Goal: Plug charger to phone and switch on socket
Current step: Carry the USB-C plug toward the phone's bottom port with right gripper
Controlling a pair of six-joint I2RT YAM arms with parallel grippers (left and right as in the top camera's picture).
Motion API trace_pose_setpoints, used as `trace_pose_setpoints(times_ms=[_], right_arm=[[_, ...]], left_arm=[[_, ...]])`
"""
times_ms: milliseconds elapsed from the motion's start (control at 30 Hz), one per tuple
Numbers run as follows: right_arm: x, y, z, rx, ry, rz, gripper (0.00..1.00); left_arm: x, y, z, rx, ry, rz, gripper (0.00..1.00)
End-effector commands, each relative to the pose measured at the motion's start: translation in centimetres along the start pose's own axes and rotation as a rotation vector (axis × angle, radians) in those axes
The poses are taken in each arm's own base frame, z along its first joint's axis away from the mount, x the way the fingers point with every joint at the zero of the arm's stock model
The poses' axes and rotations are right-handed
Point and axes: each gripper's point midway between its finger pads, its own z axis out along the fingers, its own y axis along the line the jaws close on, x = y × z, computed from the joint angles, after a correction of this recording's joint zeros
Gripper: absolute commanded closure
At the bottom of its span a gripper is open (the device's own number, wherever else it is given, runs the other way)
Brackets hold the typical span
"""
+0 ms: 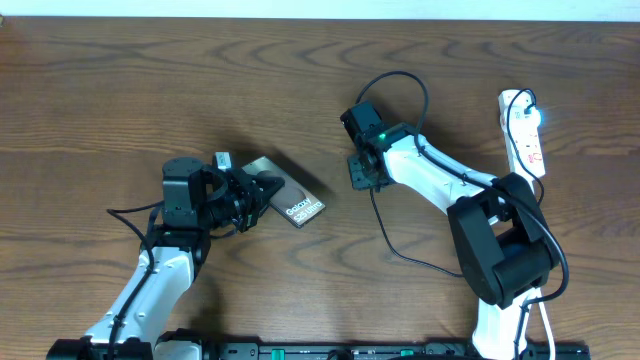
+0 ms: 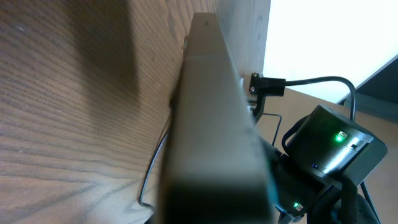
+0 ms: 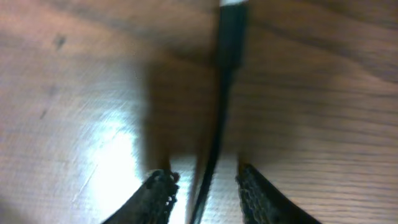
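Where lettering shows, the phone [image 1: 292, 196] reads "Galaxy" — dark-grey.

Place: robot lab bench.
Surface: wood-grain table [image 1: 90, 90].
Mounted at near edge: left arm [image 1: 140, 290], right arm [image 1: 500, 250].
Far edge: white wall [image 1: 300, 8].

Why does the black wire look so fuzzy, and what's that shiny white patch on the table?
Right wrist view: the charger cable sits close to the lens and blurs; the white patch is light glaring off the table. Left wrist view: the phone is blurry too, top right corner washed out. Overhead view: sharp and evenly lit.
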Motion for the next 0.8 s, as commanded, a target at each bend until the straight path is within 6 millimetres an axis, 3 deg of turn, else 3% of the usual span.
trace_pose_setpoints(times_ms=[0,333,500,600,700,767], right_arm=[[0.2,-2.0,1.4,0.101,-0.003,0.122,0.68],[-0.2,-1.6,2.3,0.080,-0.016,0.149,0.76],[0.9,-0.8,3.5,0.041,0.039,0.146,0.98],[1.2,-0.2,3.6,0.011,0.058,0.146,0.99],[1.1,0.5,2.9,-0.045,0.068,0.152,0.99],[1.2,1.1,0.9,-0.122,0.088,0.160,0.99]], left_arm=[[-0.1,-0.9,-0.2,0.022,0.002,0.035,0.92],[0.0,-1.0,-0.2,0.025,0.010,0.035,0.92],[0.1,-1.0,-0.2,0.026,0.013,0.035,0.93],[0.1,-1.0,-0.2,0.026,0.013,0.035,0.93],[0.1,-1.0,-0.2,0.026,0.014,0.034,0.93],[0.2,-1.4,-0.2,0.042,0.025,0.048,0.93]])
